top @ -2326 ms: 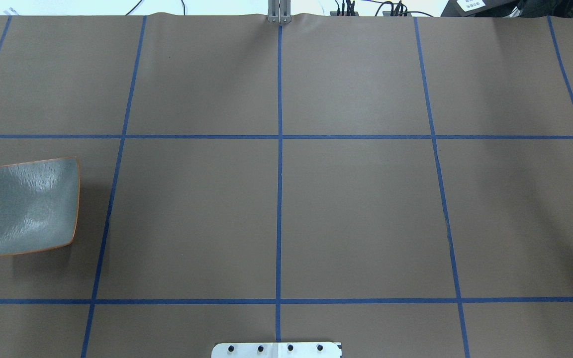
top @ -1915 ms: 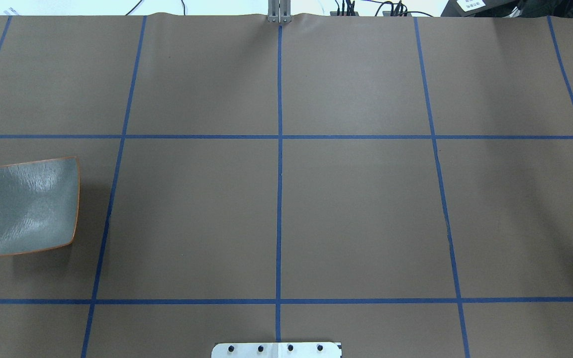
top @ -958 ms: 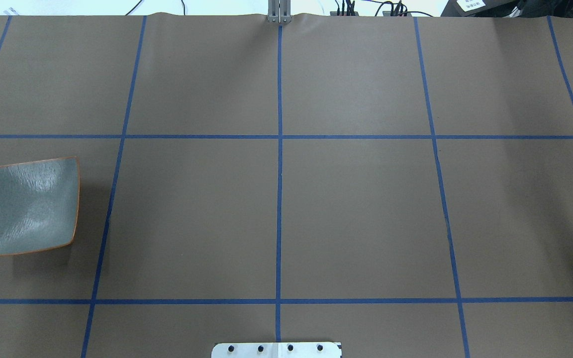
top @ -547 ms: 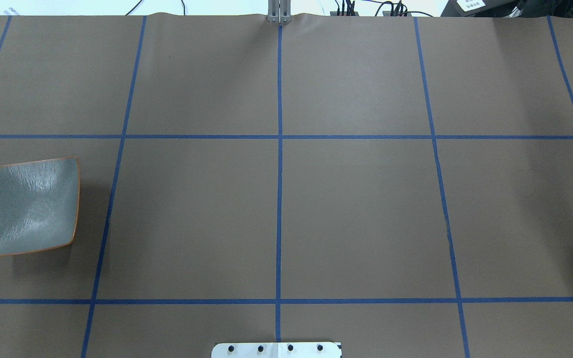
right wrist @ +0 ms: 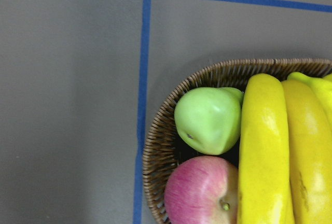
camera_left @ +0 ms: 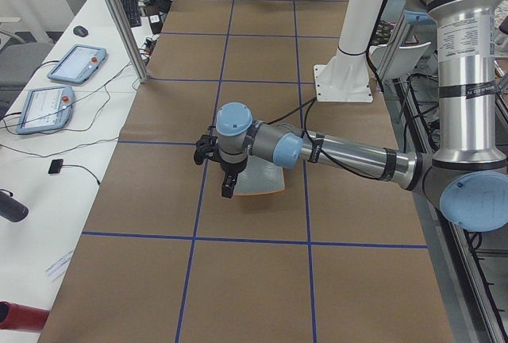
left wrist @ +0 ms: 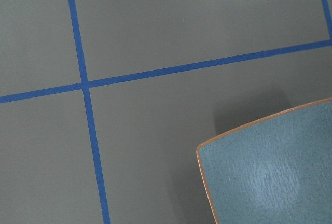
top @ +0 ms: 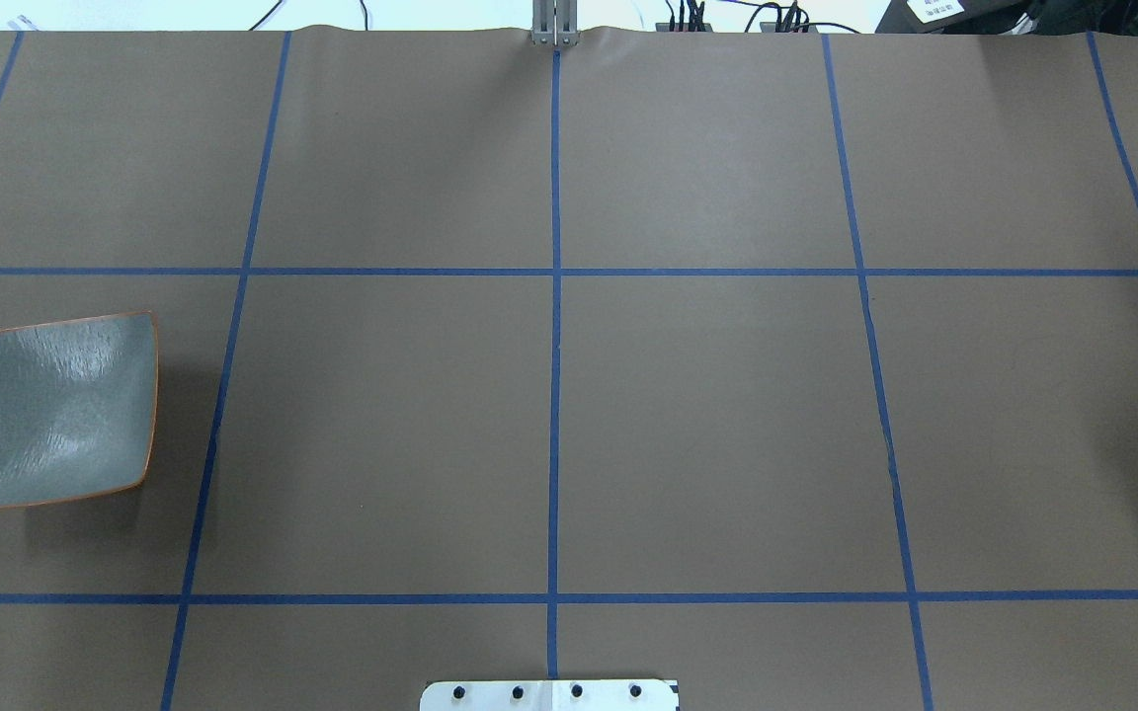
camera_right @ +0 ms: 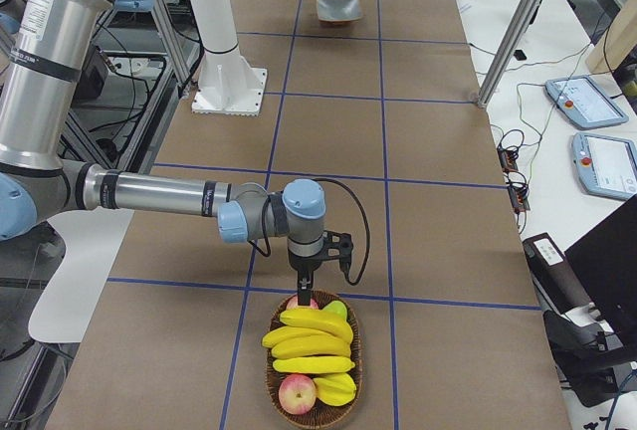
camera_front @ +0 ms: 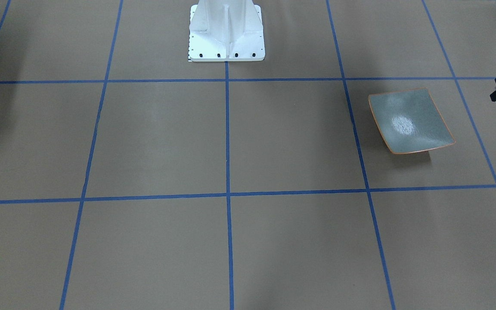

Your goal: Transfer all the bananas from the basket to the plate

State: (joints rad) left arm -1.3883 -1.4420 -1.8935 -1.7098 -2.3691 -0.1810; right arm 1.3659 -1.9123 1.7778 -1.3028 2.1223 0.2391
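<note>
The right gripper hangs over the wicker basket's end, bananas inside it. The left gripper is high above the table, off to the plate's side. The right one is spread wide open; the left one, spread or pressed together, I cannot tell.

Bright yellow bananas; brown woven basket; pink-red streaked apple; pale green fruit. Glossy grey-green plate with thin orange-brown rim. Brown bench crossed by blue grid lines.

I see pink apple just beside green pear; two pendants on white side desk; blue tape gridding brown table.
</note>
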